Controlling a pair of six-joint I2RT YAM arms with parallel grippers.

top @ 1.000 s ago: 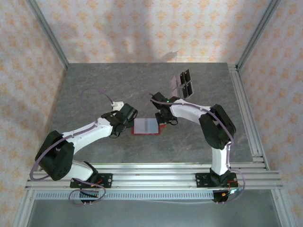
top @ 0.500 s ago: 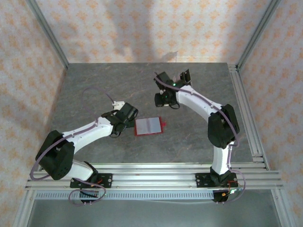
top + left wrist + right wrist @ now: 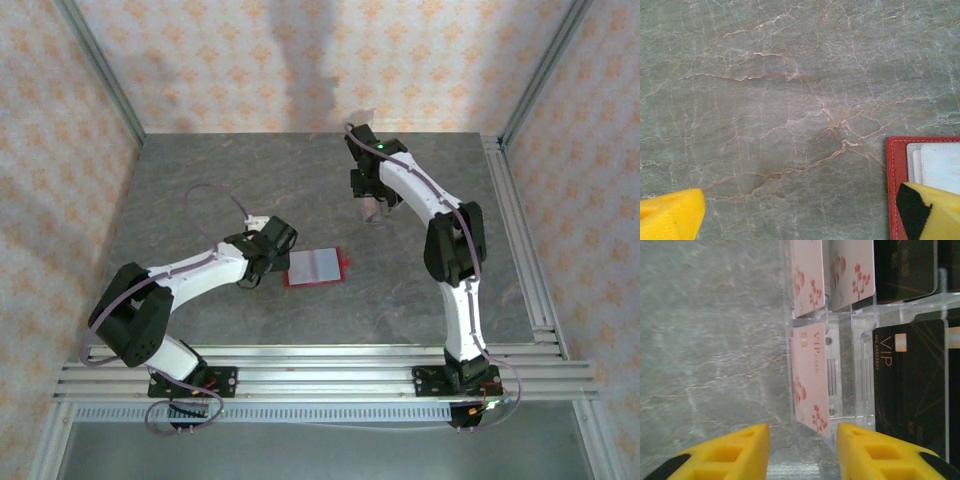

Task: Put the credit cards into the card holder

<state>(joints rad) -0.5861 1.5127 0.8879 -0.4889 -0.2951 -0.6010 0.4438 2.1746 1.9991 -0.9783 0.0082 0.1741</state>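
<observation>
On the worktop (image 3: 200, 190), toward its left of centre, we find the left gripper (image 3: 800, 220) spread wide and empty. One yellow fingertip sits over the red border of the card holder (image 3: 316, 266). The card holder lies open and flat, pale lining up, at 3 o'clock from that gripper.

At 1 o'clock from the card holder, well apart from it, the right gripper (image 3: 802, 452) hangs over the clear stand (image 3: 845, 390). Its jaws stand partly apart and straddle the lower end of a pink card (image 3: 810, 385) without pinching it.

Step in hand, in our judgement: drawing a card from the stand. We recommend:
- centring the jaws on the card's free edge;
- closing on the card alone, clear of the stand's ribs;
- pulling in line with the slot so the stand does not tip;
- keeping the left gripper over the card holder for the insertion.

Count:
- card holder: one;
- stand: one;
- pink cards in the stand: three;
- black cards: two, the nearer printed with a gold VIP;
- a dark sliver at the right edge: we cannot tell.
</observation>
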